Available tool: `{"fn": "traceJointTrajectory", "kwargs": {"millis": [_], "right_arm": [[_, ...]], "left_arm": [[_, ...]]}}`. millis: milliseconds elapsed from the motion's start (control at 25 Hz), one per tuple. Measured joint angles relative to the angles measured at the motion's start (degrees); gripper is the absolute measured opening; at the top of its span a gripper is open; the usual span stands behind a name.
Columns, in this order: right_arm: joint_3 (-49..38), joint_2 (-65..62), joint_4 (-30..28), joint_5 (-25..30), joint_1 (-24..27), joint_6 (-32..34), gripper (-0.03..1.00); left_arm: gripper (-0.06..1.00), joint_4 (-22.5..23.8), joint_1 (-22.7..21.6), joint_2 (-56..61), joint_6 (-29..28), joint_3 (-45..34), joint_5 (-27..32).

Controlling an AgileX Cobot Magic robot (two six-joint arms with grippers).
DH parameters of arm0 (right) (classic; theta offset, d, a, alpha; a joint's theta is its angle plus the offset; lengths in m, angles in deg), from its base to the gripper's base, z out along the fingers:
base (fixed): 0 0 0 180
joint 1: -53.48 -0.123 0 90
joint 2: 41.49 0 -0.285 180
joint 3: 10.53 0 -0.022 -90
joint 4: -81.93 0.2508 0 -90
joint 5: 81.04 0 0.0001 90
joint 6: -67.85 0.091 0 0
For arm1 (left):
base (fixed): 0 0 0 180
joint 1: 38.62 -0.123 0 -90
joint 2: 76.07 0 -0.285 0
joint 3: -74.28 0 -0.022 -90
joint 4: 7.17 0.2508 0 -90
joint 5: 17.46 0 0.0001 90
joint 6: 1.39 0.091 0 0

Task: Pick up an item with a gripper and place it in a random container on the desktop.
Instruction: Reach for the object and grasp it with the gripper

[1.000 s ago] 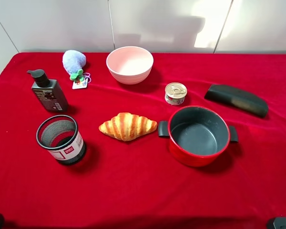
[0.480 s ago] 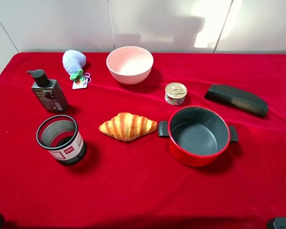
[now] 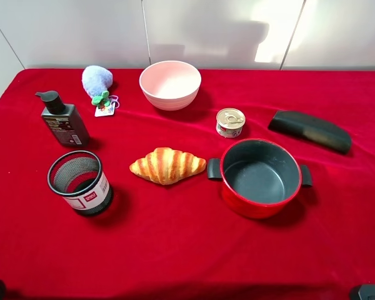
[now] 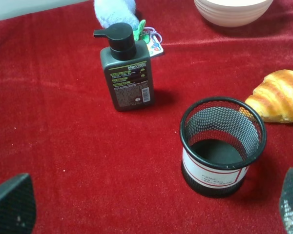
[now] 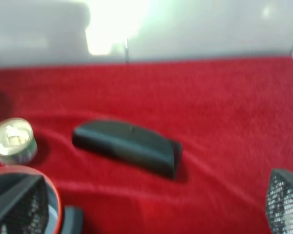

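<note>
The golden-brown croissant (image 3: 167, 165) lies on the red cloth desktop (image 3: 187, 250), just left of the red pot (image 3: 256, 209), which stands upright and empty. The croissant's end also shows in the left wrist view (image 4: 281, 95). Both grippers sit at the near table edge, far from the croissant. The left gripper (image 4: 151, 209) is open and empty, with the mesh cup between its fingers' line of sight. The right gripper (image 5: 151, 209) is open and empty; the pot's rim (image 5: 54, 197) shows beside one finger.
A black mesh cup (image 3: 80, 182) stands left of the croissant. A dark pump bottle (image 3: 62, 120), a blue plush toy (image 3: 97, 81) and a pale pink bowl (image 3: 170, 84) are behind. A tin can (image 3: 230, 122) and a black case (image 3: 309, 130) lie behind the pot.
</note>
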Motion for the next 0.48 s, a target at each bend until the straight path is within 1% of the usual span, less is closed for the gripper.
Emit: {"fn": "traceJointTrajectory", "kwargs": {"millis": [80, 200, 480], "right_arm": [[0.9, 0.0, 0.12, -0.91, 0.0, 0.0, 0.69], [2.71, 1.64, 0.23, -0.9, 0.0, 0.0, 0.69], [7.77, 10.43, 1.92, -1.57, 0.0, -2.42, 0.69]], "left_arm": [[0.99, 0.0, 0.0, 0.0, 0.0, 0.0, 0.0], [0.99, 0.0, 0.0, 0.0, 0.0, 0.0, 0.0], [0.99, 0.0, 0.0, 0.0, 0.0, 0.0, 0.0]]}}
